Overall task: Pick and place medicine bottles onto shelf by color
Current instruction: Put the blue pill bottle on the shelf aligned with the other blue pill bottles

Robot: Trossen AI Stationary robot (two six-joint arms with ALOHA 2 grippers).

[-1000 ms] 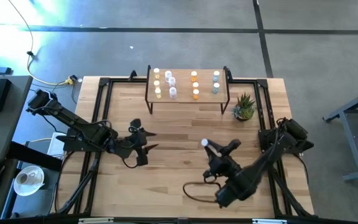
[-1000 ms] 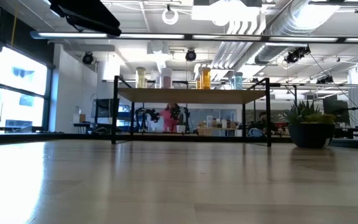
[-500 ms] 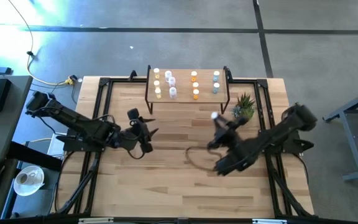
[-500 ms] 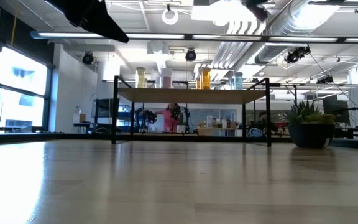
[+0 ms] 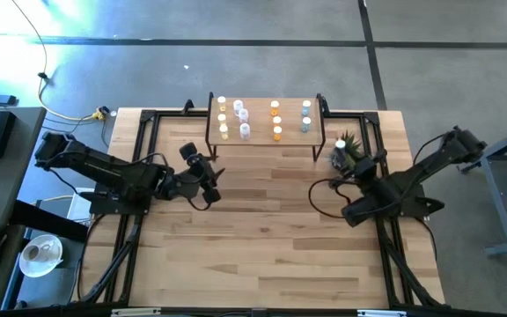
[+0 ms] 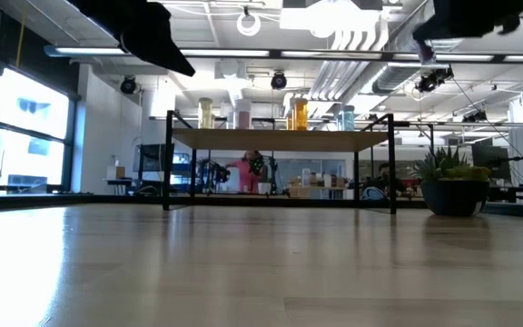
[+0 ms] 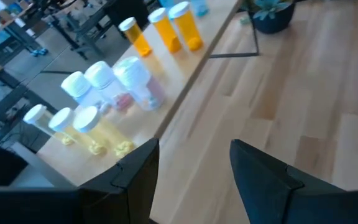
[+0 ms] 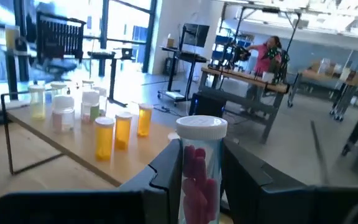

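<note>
Right gripper (image 8: pixel 197 180), jaws closed on clear pink-pill bottle (image 8: pixel 200 163), hangs at shelf's (image 5: pixel 262 139) 4 o'clock beside plant (image 5: pixel 349 151). Left gripper (image 7: pixel 191 171) jaws parted, empty. Risk: bottle clips crowded shelf bottles (image 5: pixel 241 121) or plant, toppling them.

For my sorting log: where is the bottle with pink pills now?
The pink-pill bottle is held in the right gripper, above the table's right side, beside the potted plant near the shelf.
</note>
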